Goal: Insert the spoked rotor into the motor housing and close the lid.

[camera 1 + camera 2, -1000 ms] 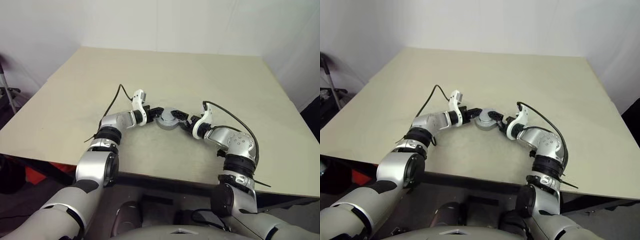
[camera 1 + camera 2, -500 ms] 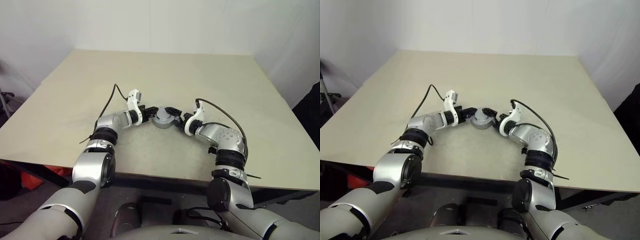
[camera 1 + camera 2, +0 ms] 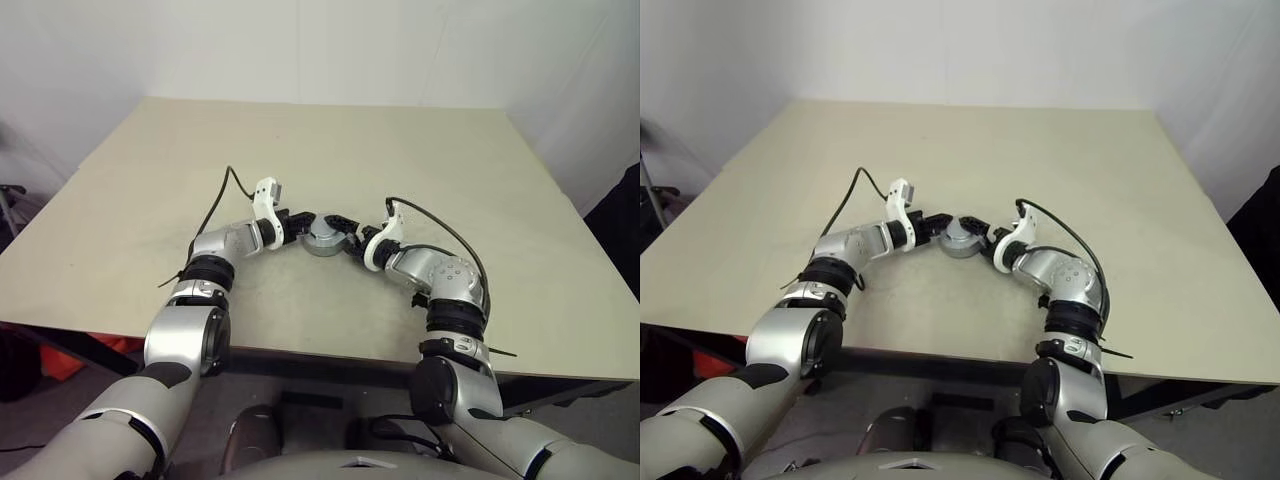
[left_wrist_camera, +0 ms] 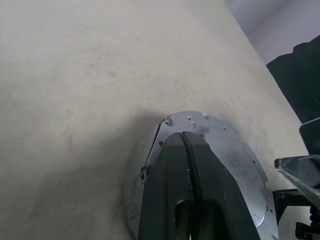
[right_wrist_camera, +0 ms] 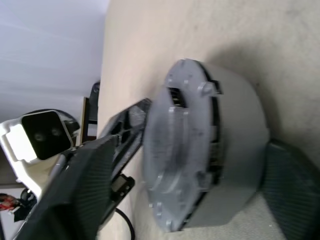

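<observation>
Motor housing (image 3: 324,240) sits on the beige tabletop (image 3: 420,170) near the middle of its near half, a short round silver cup with the lid (image 4: 220,155) lying on top of it; the lid's notched edge and small holes show in the left wrist view, and in the right wrist view the grey disc covers the mouth of the cup with a thin dark gap between disc and wall along part of the rim. Whether the lid is fully seated cannot be told. The left tool (image 3: 300,225) reaches in from 9 o'clock of the housing, its two black fingers (image 4: 172,180) pressed flat together with no gap, lying over the lid's top face and gripping nothing between them. The right tool (image 3: 345,232) comes in from 3 o'clock, its fingers spread about the housing: in the right wrist view one finger (image 5: 292,185) lies against the cup's side wall, and the other dark finger (image 5: 75,185) stands on the lid's side, just apart from the disc. The two tools face each other across the housing, close together.
</observation>
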### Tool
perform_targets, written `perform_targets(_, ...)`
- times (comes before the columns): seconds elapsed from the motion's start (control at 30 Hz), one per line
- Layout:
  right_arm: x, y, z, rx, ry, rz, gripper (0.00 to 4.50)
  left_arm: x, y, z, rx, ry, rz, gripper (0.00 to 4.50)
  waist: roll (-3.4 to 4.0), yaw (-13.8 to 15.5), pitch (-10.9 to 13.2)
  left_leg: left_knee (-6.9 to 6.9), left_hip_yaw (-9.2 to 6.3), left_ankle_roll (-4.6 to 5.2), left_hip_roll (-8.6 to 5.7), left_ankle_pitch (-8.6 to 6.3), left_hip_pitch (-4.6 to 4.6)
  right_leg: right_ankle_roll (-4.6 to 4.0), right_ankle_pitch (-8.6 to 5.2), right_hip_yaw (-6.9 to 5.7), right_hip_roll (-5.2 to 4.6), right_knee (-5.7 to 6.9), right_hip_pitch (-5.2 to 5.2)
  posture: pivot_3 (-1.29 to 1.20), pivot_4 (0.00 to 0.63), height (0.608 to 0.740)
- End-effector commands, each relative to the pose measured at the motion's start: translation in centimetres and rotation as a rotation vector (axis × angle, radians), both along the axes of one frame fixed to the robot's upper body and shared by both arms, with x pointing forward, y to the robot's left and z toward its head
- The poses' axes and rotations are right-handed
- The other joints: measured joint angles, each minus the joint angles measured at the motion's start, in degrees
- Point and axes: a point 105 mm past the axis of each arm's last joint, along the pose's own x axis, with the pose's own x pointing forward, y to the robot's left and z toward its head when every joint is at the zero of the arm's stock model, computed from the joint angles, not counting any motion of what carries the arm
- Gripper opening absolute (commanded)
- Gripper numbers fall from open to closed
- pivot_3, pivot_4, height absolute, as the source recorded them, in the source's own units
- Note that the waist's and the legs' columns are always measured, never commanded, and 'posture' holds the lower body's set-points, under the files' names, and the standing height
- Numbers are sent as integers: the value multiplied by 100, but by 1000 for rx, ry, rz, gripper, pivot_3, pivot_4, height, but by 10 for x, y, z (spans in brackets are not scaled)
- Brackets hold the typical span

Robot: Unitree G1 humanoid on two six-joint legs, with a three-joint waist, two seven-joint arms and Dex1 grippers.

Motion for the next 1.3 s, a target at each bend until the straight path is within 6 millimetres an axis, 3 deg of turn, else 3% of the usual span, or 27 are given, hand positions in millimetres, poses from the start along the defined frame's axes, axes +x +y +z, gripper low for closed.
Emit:
perform_targets(0.03, -4, 40, 15, 48, -34, 123, 2952, -4, -8, -4, 15, 12, -28, 0, 0, 1, 0, 0, 0, 0, 0, 0, -3, 0, 0, 0, 0, 0, -2, 0, 0, 740)
perform_targets(0.13, -4, 41, 20, 52, -60, 133, 2241, -4, -7, -5, 16, 9, -27, 0, 0, 5, 0, 1, 1, 3, 0, -1, 0, 0, 0, 0, 0, 0, 1, 0, 0, 740)
perform_targets(0.37, 0, 33, 24, 58, -69, 106, 2220, -1, -3, -1, -16, -4, -2, 0, 0, 3, 0, 1, 1, 3, 0, -1, -2, 0, 0, 0, 0, 0, -1, 0, 0, 740)
perform_targets(0.5, 7, 20, 31, 127, -57, 38, 2220, 8, 14, 13, -123, -17, 85, 0, 0, 4, 1, 1, 1, 3, -1, -2, -8, 0, 0, 0, 0, 0, -6, 0, 0, 740)
perform_targets(0.8, 22, -3, 66, 299, -108, -67, 2220, 18, 72, 38, -460, 6, 292, 0, 1, 48, 4, 58, 2, 53, -4, -9, -136, 16, 17, -4, -7, 63, -129, 0, 0, 740)
perform_targets(0.93, 26, -3, 91, 377, -156, -72, 2220, 10, 79, 45, -562, 0, 256, 0, 1, 75, 4, 74, 1, 60, -2, -13, -185, 16, 17, -9, -9, 75, -171, 0, 0, 740)
perform_targets(1.03, 29, 0, 109, 411, -188, -62, 2220, -2, 76, 57, -688, -2, 174, 567, 1, 77, 4, 93, 1, 65, 2, -16, -210, 17, 18, -14, -11, 85, -189, 0, 0, 740)
perform_targets(1.2, 27, 8, 127, 427, -217, -18, 2220, -19, 61, 67, -809, 44, 57, 2321, 0, 105, 4, 102, 1, 54, 9, -19, -208, 11, 19, -21, -12, 93, -185, 0, 0, 740)
perform_targets(1.3, 25, 11, 128, 421, -216, -4, 2220, -27, 53, 73, -904, 103, -10, 3299, 0, 164, 4, 107, 1, 51, 9, -19, -207, 13, 20, -21, -12, 93, -183, 0, 0, 740)
